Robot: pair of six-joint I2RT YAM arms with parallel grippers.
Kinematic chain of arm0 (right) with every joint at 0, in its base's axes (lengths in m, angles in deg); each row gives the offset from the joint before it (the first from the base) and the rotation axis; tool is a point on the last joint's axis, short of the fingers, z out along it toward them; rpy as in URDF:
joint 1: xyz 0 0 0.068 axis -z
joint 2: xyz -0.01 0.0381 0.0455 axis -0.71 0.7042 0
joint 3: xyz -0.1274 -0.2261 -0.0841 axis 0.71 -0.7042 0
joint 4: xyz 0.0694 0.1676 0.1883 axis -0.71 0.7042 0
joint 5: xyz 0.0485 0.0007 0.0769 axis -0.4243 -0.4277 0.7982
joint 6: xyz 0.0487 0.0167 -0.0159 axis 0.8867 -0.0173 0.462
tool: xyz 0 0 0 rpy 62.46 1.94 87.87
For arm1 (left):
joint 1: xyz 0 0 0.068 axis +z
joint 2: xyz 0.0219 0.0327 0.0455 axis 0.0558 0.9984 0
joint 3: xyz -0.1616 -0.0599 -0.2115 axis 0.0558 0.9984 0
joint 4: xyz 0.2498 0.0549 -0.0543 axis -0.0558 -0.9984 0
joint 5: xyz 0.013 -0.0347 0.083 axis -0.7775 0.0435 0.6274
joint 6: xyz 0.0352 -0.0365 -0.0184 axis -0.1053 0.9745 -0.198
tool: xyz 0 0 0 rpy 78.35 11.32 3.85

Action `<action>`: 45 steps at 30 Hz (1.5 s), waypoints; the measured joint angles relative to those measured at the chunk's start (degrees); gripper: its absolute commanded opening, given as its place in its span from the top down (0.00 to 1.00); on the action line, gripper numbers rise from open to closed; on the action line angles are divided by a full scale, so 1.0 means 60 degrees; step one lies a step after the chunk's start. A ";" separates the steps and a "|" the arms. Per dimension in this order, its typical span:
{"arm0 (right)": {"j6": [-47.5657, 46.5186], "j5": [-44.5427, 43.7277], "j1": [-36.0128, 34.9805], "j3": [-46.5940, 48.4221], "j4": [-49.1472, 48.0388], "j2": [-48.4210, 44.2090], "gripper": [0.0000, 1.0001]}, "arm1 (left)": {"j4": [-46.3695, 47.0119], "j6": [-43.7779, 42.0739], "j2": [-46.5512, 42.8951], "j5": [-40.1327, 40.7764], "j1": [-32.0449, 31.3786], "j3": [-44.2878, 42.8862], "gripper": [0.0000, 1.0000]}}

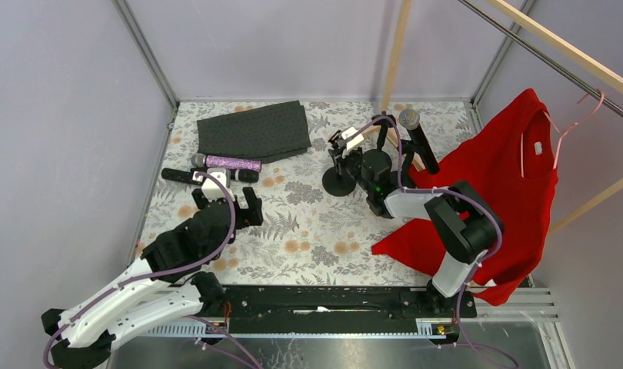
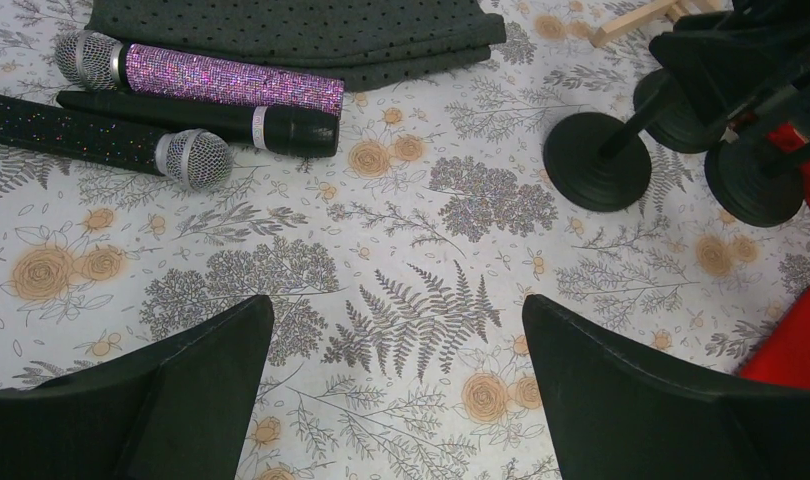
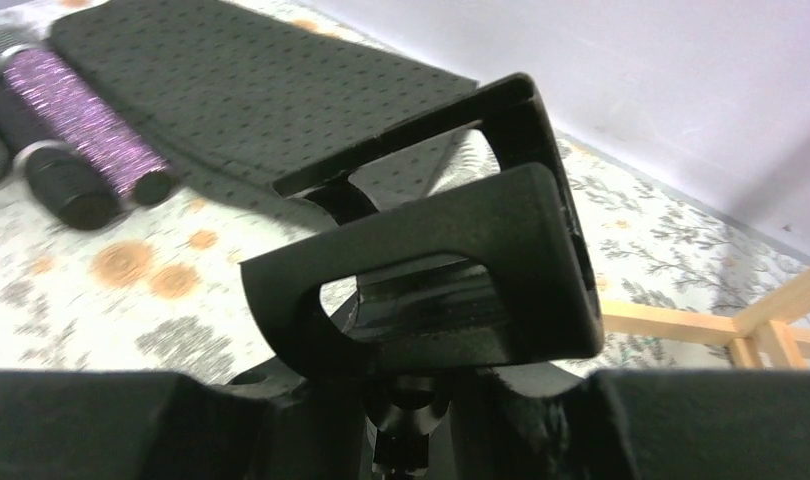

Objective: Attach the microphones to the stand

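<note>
Three microphones lie side by side at the left: a purple glitter one (image 1: 230,163) (image 2: 231,80), a plain black one (image 2: 201,125) and a black speckled one (image 2: 101,140) with its mesh head to the right. My left gripper (image 1: 233,206) (image 2: 396,380) is open and empty just in front of them. A fourth black microphone (image 1: 421,146) stands tilted, mesh head up, its lower end in view by the red shirt. My right gripper (image 1: 345,157) (image 3: 411,400) is closed around the stem of the black stand (image 1: 339,183) (image 2: 596,160), under its empty clip (image 3: 431,270).
A folded dark grey cloth (image 1: 254,131) (image 2: 301,30) lies behind the microphones. A red shirt (image 1: 493,177) on a pink hanger drapes over the table's right side. A wooden frame (image 1: 393,54) (image 3: 721,325) stands at the back right. Grey walls enclose the table.
</note>
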 measured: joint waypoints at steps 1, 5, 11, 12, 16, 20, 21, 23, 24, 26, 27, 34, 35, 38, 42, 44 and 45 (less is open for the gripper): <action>-0.0004 0.0106 -0.0084 -0.0171 0.0069 -0.0204 0.93 | 0.0000 0.0000 0.0025 0.0011 0.0000 0.0000 0.01; -0.0004 0.0470 -0.0678 -0.0892 0.0557 -0.1133 0.93 | -0.0004 0.0000 0.0204 0.0033 0.0000 0.0000 0.01; 0.0069 0.0681 -0.1923 -0.2346 0.0918 -0.2816 0.93 | 0.0000 0.0000 0.0576 0.0102 0.0000 0.0004 0.01; 0.0084 0.0663 -0.2095 -0.2546 0.0929 -0.3020 0.93 | 0.0000 0.0000 0.0648 0.0117 0.0000 0.0004 0.01; 0.0219 0.0277 -0.2765 -0.3067 0.0780 -0.3461 0.93 | 0.0004 -0.0007 0.0889 0.0142 0.0000 0.0004 0.01; 0.0302 -0.0313 -0.3377 -0.3115 0.0444 -0.3319 0.93 | 0.0000 -0.0036 0.1042 0.0138 0.0000 0.0004 0.01; 0.0324 -0.0481 -0.3563 -0.3111 0.0237 -0.3180 0.92 | 0.0000 -0.0036 0.1042 0.0142 0.0000 0.0004 0.01; 0.0335 -0.0765 -0.3865 -0.3089 -0.0215 -0.2874 0.89 | 0.0000 -0.0036 0.0987 0.0146 0.0000 0.0004 0.01; 0.0350 -0.0907 -0.3971 -0.3060 -0.0368 -0.2743 0.86 | 0.0004 -0.0033 0.0943 0.0146 0.0000 0.0004 0.01; 0.0357 -0.1169 -0.4182 -0.2991 -0.0710 -0.2455 0.78 | 0.0004 -0.0033 0.0860 0.0164 0.0000 0.0004 0.01; 0.0346 -0.1297 -0.4284 -0.2951 -0.0878 -0.2324 0.71 | 0.0004 -0.0033 0.0805 0.0171 0.0000 0.0004 0.01; 0.0160 -0.1741 -0.4670 -0.2900 -0.1406 -0.2146 0.35 | -0.0022 0.0004 0.0758 0.0255 0.0000 0.0004 0.01; 0.0149 -0.1741 -0.4681 -0.2958 -0.1388 -0.2259 0.32 | -0.0025 0.0015 0.0758 0.0266 0.0000 0.0004 0.01; 0.0127 -0.1727 -0.4685 -0.3158 -0.1096 -0.2827 0.22 | -0.0047 0.0127 0.0754 0.0321 0.0000 0.0004 0.01; 0.0153 -0.1566 -0.4685 -0.3348 -0.0525 -0.3912 0.19 | -0.0040 0.0579 0.0732 0.0382 0.0000 0.0044 0.01; 0.0248 -0.1457 -0.4688 -0.3650 -0.0324 -0.4597 0.19 | -0.0040 0.0907 0.0736 0.0390 0.0000 0.0109 0.01; 0.0299 -0.1435 -0.4692 -0.3799 -0.0222 -0.4867 0.19 | -0.0044 0.1086 0.0750 0.0390 0.0000 0.0138 0.01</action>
